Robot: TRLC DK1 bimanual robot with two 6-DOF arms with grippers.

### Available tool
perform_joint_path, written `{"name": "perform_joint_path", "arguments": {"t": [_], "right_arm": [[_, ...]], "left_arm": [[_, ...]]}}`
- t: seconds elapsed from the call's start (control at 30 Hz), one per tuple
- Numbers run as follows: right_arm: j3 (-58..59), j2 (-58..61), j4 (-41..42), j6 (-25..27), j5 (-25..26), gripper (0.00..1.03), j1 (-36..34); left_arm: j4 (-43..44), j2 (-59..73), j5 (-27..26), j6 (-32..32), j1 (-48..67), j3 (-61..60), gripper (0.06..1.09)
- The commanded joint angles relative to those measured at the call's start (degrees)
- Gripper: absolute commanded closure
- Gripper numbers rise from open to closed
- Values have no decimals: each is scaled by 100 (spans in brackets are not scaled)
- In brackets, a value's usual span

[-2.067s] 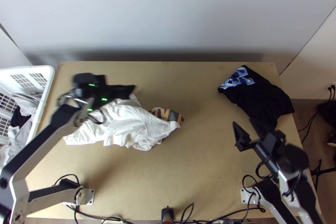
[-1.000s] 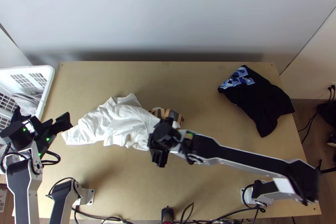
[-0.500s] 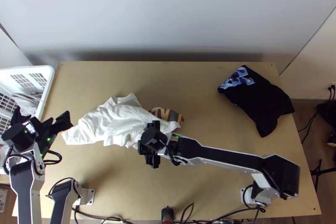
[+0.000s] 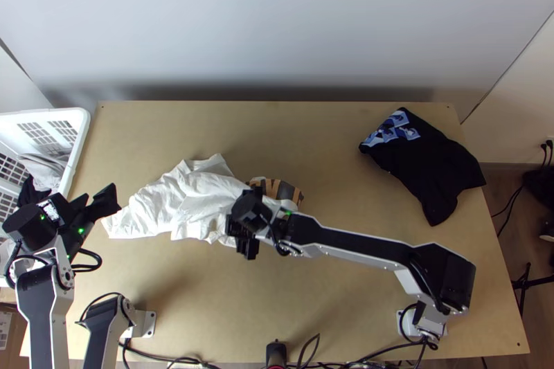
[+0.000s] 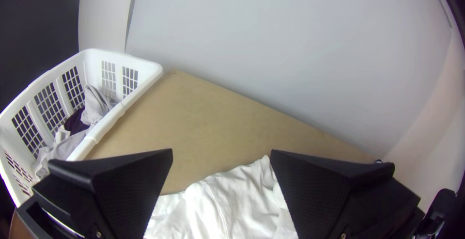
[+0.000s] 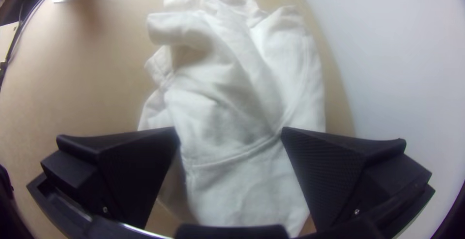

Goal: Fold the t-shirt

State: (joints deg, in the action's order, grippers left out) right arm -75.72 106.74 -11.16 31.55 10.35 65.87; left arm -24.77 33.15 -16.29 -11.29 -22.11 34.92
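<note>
A white t-shirt lies bunched and wrinkled on the left half of the table, over part of a dark and tan patterned piece. My left gripper stands beside the shirt's left end in the top view; in the left wrist view the same gripper is open, apart from the cloth. Over the shirt's right end is my right gripper. In the right wrist view this gripper is open, with white cloth between and beyond its fingers; whether they touch it I cannot tell.
A white basket with clothes stands at the table's left edge. A black cloth with a blue and white print lies at the right. The patterned piece shows behind the right arm. Cables run along the near edge.
The left arm has drawn back toward the lower left. My right gripper has crossed from the right to the shirt, then shifted slightly left and up the picture.
</note>
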Motion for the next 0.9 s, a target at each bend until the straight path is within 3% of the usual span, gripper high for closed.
{"name": "perform_joint_path", "arguments": {"t": [0.0, 0.23, 0.37, 0.43, 0.87], "right_arm": [[66, 66, 52, 0, 2, 7, -461], [269, -153, 26, 27, 2, 13, -663], [304, -347, 26, 0, 2, 11, -663], [304, -470, 26, -44, 2, 5, -663], [831, -1103, -299, 106, 2, 5, -584]], "left_arm": [[-19, -1, -14, 13, 5, -38, 10], [-36, -10, -14, -5, 14, -46, 10], [-36, -10, -23, -31, 31, -46, 10], [-36, -10, -14, -49, 40, -55, 10], [-63, -36, -14, -66, 40, -81, 10]]}}
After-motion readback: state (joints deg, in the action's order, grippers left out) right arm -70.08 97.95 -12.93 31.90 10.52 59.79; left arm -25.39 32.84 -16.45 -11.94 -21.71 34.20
